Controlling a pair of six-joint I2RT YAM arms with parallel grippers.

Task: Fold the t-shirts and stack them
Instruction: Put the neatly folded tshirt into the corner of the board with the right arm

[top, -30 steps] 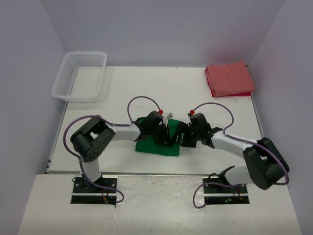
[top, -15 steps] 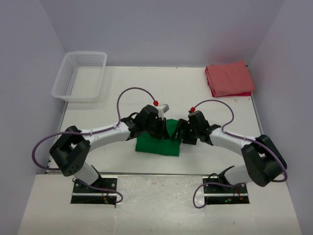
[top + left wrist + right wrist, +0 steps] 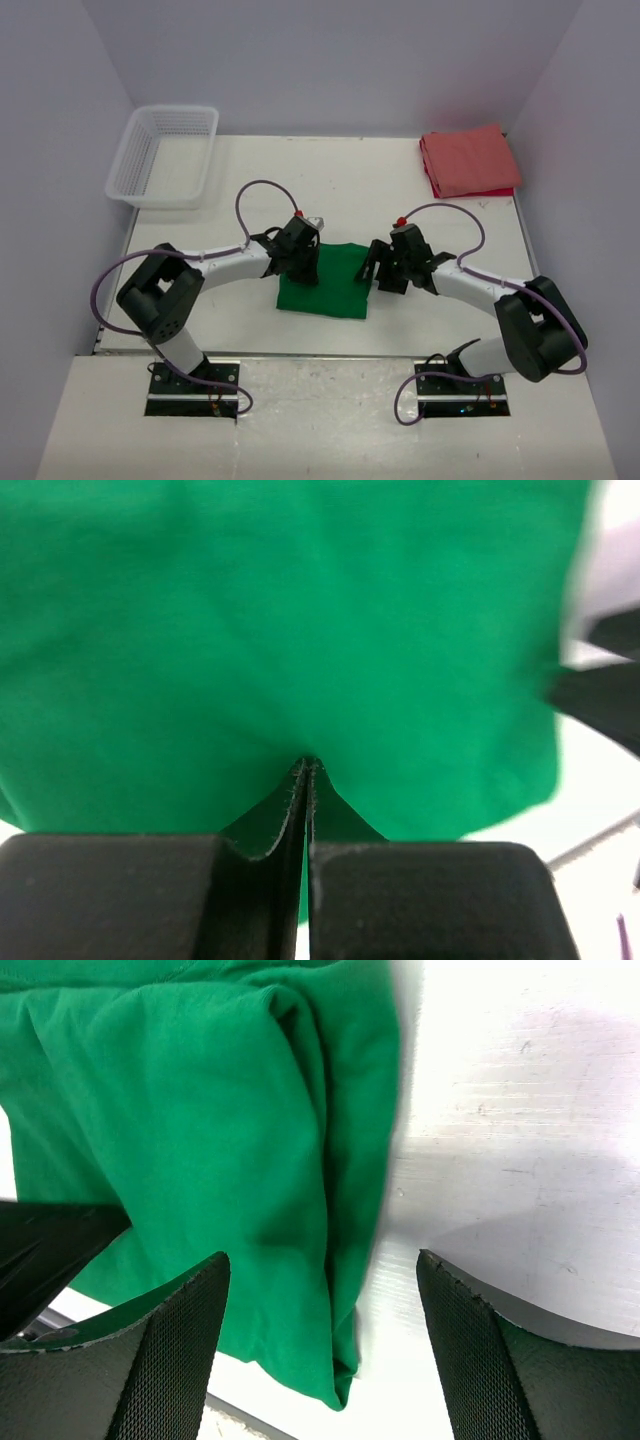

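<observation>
From above, the arms' black wrists cover the left and right edges of the green t-shirt point(image 3: 325, 288), which lies folded on the tabletop point(image 3: 400, 200) between them, so neither grip can be read here. The left gripper point(image 3: 300, 265) sits over the shirt's left edge and the right gripper point(image 3: 377, 268) just beside its right edge. The salmon-red t-shirt point(image 3: 468, 160) lies folded at the far right corner, well apart, and a white mesh basket point(image 3: 165, 155) stands at the far left. In the left wrist view green cloth point(image 3: 300, 620) fills most of the picture, its right and lower edges showing against the white table. The left gripper point(image 3: 307, 767) is pressed fully together, tips at the cloth, though whether any fabric is pinched cannot be told. Dark blurred shapes at the right edge are unclear. In the right wrist view the right gripper point(image 3: 320, 1260) stands wide, holding nothing, with the shirt's folded right edge point(image 3: 340, 1160) between its fingers point(image 3: 170, 1350).
</observation>
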